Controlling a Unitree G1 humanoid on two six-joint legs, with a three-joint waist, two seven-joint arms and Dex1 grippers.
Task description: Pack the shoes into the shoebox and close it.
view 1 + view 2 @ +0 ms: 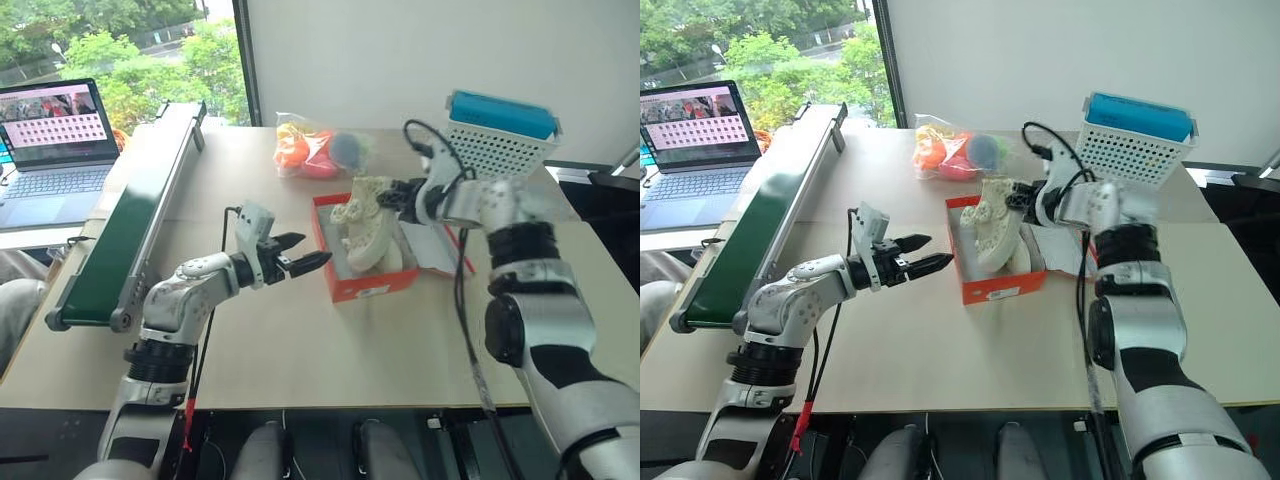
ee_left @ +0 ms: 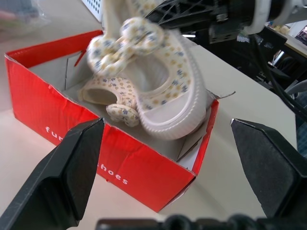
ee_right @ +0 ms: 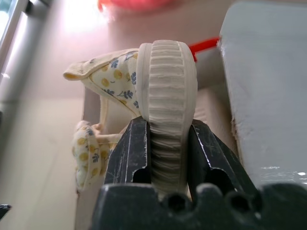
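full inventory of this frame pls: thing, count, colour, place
shoes: 2, cream with small floral print; one lies in the box, the other is held on edge above it.
shoebox: 1, orange-red, white inside, lid open; table centre.
clear bag: 1, orange and pink items inside; far side of table.
basket: 1, white perforated, blue top; far right.
conveyor: 1, green belt; left table edge.
laptop: 1, open; far left.
table: 1, beige.
left gripper: open, beside the box.
right gripper: shut on a shoe's sole.

Silver arms, black-fingered hands, black cables
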